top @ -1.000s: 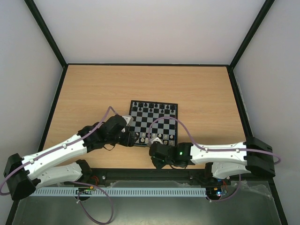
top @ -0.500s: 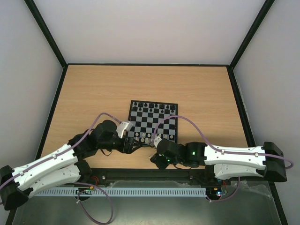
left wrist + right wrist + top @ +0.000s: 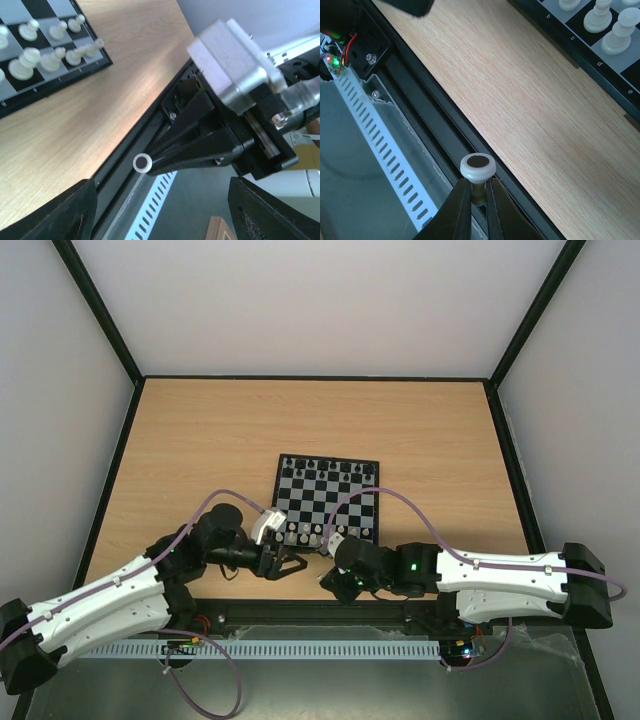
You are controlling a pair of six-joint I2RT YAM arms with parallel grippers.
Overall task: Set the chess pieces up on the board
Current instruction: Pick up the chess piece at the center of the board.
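The board lies mid-table, with black pieces on its far rows and white pieces on its near rows. My right gripper is shut on a white chess piece and holds it above the bare wood by the table's near edge, base toward the camera. In the top view this gripper is just in front of the board. My left gripper is open and empty, left of the right one and facing it. The left wrist view shows the held piece and the board's corner.
A black rail and a white slotted cable duct run along the near edge below the grippers. Bare wood surrounds the board. Black frame edges bound the table.
My left gripper has pulled back from the board's near left corner toward the table's near edge. My right gripper has shifted slightly right and now holds still.
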